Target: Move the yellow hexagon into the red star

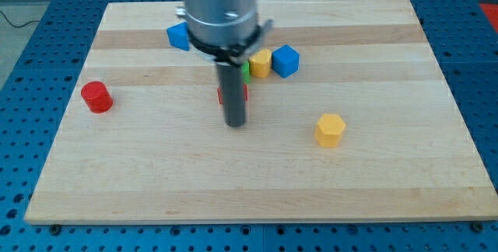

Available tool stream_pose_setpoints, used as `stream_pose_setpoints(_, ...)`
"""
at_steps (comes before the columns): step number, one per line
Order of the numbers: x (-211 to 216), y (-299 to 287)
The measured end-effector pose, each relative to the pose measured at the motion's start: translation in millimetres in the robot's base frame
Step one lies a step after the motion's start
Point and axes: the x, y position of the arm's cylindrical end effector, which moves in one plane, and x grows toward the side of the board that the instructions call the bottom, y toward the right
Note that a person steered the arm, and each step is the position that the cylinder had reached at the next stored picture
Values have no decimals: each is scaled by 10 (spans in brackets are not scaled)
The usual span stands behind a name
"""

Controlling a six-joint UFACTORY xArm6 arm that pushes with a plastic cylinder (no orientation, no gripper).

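Observation:
The yellow hexagon point(330, 130) lies on the wooden board point(257, 182), right of centre. A red block point(244, 92), probably the red star, is mostly hidden behind my rod; only red edges show on both sides. My tip point(235, 124) rests on the board just below that red block and well to the left of the yellow hexagon.
A red cylinder point(97, 96) sits at the view's left. A blue block point(179, 36) lies at the top left of the rod. A green block point(245, 70), another yellow block point(261, 63) and a blue cube point(285, 60) cluster above the red block.

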Motion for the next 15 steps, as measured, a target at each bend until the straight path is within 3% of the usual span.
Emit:
stream_pose_setpoints(1, -97, 724)
stream_pose_setpoints(2, -513, 1084)
stream_pose_setpoints(3, -435, 1878)
stream_pose_setpoints(4, 1, 2302)
stream_pose_setpoints(5, 245, 2012)
stream_pose_setpoints(7, 277, 279)
stream_pose_setpoints(8, 496, 215)
stream_pose_setpoints(9, 655, 1052)
stream_pose_setpoints(10, 296, 1751)
stream_pose_setpoints(11, -193, 1754)
stream_pose_setpoints(14, -16, 176)
stream_pose_setpoints(15, 60, 12)
